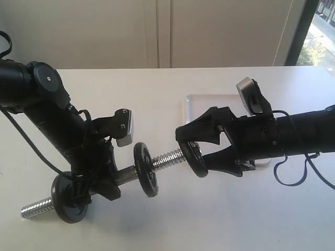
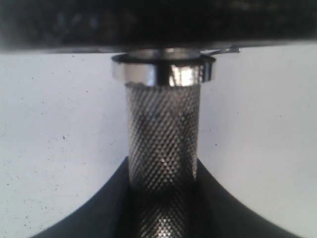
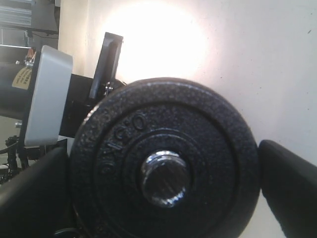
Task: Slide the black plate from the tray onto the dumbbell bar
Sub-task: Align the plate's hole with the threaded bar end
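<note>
Held by left gripper, dumbbell bar points toward tray; right gripper grips black plate; right wrist view: tip in hole

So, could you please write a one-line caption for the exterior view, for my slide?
Left gripper grips the dumbbell bar; right gripper holds the black plate on its threaded end.

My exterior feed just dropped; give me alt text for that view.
The right hand holds the black plate upright, the threaded end of the bar at its centre hole. The left hand grips the bar between two other discs, over a white table.
</note>
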